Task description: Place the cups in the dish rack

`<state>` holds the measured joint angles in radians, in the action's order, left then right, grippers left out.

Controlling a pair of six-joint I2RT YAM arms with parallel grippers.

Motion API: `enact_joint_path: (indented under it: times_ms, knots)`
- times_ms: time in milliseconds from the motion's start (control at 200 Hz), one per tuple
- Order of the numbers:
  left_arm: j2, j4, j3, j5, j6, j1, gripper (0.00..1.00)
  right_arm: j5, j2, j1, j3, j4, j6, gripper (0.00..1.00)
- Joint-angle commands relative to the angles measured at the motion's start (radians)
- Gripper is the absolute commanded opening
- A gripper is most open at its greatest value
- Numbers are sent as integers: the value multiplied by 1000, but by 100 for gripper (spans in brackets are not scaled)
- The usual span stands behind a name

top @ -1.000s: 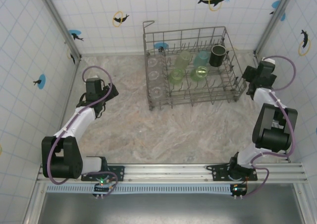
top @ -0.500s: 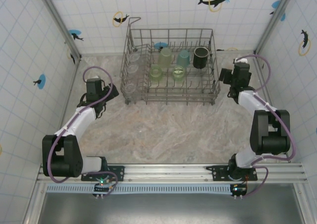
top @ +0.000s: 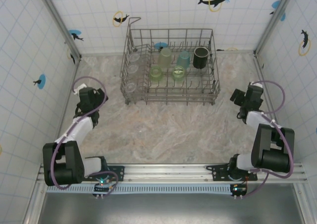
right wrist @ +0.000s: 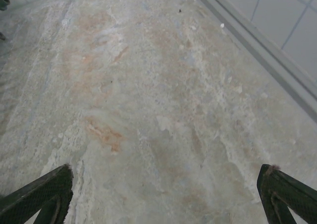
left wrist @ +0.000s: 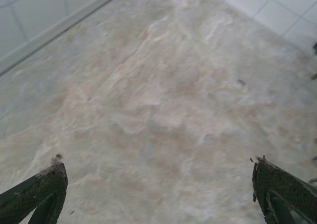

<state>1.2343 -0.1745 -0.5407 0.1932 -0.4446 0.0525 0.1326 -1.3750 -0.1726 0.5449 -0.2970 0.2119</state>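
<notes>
Both of your end effectors are released and carrying nothing. On the left wrist camera, the left end effector (left wrist: 158,168) has its fingers spread wide over bare marbled worktop (left wrist: 163,95). The right end effector (right wrist: 167,173) is just the same, splayed open, with the foot of the wall running along its right side.

Now look overhead. The dish rack (top: 171,96) sits at the far middle of the worktop, close to the back wall, with its long axis running left to right. It lies far and to the right of your left arm, and far and to the left of your right arm, so either reach goes forward and inward. The right one looks a shade nearer the rack's near corner, but it's close to even.

The cups are all inside the rack. The clear glasses (top: 131,70) run in a line down the left end, the light green tumblers (top: 156,73) and a teal one (top: 184,59) are in the middle, and the black mug (top: 200,58) is toward the far right. Their rims seem to face downward, though I can't tell their tilt. I see no cup out on the worktop, so to my eye the loading is done.
</notes>
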Motion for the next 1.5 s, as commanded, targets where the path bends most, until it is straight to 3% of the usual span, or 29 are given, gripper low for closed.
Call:
enact_joint_path:
  times_ms: [0, 150, 345, 485, 565, 621, 701, 786, 821, 861, 921, 961, 1026, 1086, 1156, 1381, 1496]
  knots:
    - [-24, -204, 140, 96, 10, 1, 98, -33, 38, -6, -101, -175, 39, 99]
    - [-37, -354, 283, 210, 17, 1, 98, -11, 53, 18, -252, -367, 24, 99]
    - [-77, -620, 493, 223, 82, 1, 98, 136, 48, 119, -407, -550, 5, 99]
    - [-7, -840, 573, 269, 207, 1, 98, 95, -23, 128, -513, -786, 5, 99]
    - [41, -997, 621, 241, 248, 1, 98, 100, -41, 167, -539, -852, -39, 99]
    - [42, -958, 601, 191, 249, 1, 98, 117, -44, 201, -551, -894, -77, 99]
    - [91, -1036, 606, 138, 250, 1, 98, 149, -69, 239, -588, -977, -111, 98]
    - [187, -1203, 626, 120, 259, 0, 98, 191, -150, 258, -646, -1179, -128, 99]
    - [193, -1192, 621, 90, 284, -8, 98, 206, -174, 269, -660, -1242, -142, 99]
    - [194, -1157, 614, 48, 301, -15, 97, 197, -163, 280, -656, -1212, -159, 99]
    - [259, -1218, 617, 20, 312, -15, 98, 172, -122, 295, -625, -1086, -175, 99]
    - [315, -1314, 605, 2, 332, -18, 98, 165, -135, 293, -626, -1112, -175, 99]
    - [266, -1101, 549, 5, 340, -30, 98, 185, -154, 296, -627, -1141, -181, 99]
    - [296, -1203, 567, 9, 346, -36, 98, 189, -137, 297, -607, -1075, -170, 99]
    - [274, -1125, 555, 11, 344, -37, 98, 182, -146, 288, -592, -1058, -163, 99]
    - [274, -1134, 558, 11, 345, -37, 98, 182, -139, 269, -564, -993, -138, 99]
    - [277, -1138, 557, 12, 345, -37, 98, 106, -138, 235, -550, -963, -125, 99]
